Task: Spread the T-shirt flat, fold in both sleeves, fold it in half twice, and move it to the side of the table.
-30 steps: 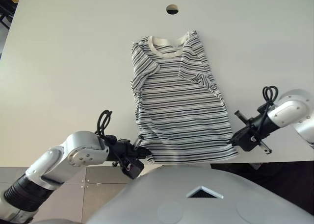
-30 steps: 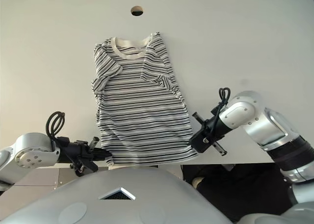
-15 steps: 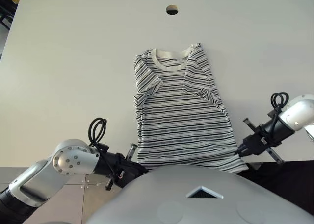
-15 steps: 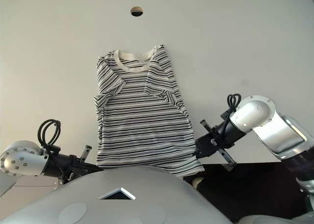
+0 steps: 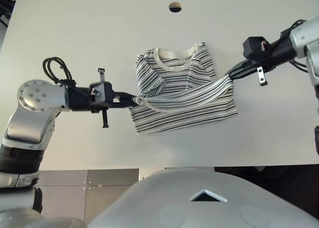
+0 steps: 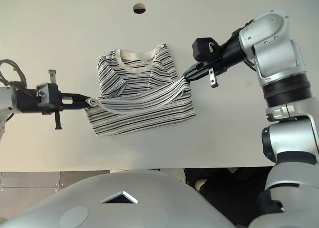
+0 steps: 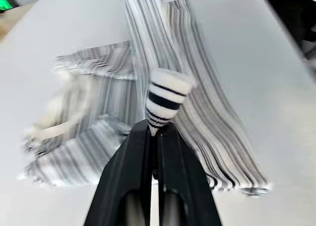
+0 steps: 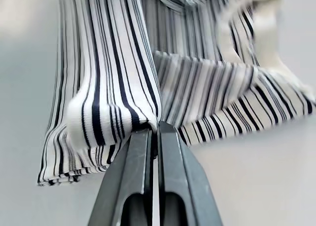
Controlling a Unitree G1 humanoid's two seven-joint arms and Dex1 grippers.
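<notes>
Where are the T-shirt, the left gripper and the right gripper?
T-shirt (image 5: 189, 113), left eye view, striped body.
left gripper (image 5: 132, 100), left eye view, between its fingertips.
right gripper (image 5: 230, 75), left eye view, between its fingertips.

Bright, even light falls from above on the white tabletop (image 5: 75, 33). The T-shirt (image 5: 184, 96) throws only a thin, soft shadow along its near edge, and both head views are sharp around it. In the left wrist view the T-shirt is smeared by blur beyond the crisp left hand (image 7: 154, 131). In the right wrist view the stripes at the right hand (image 8: 154, 129) are sharp, while the cloth farther off is soft.
</notes>
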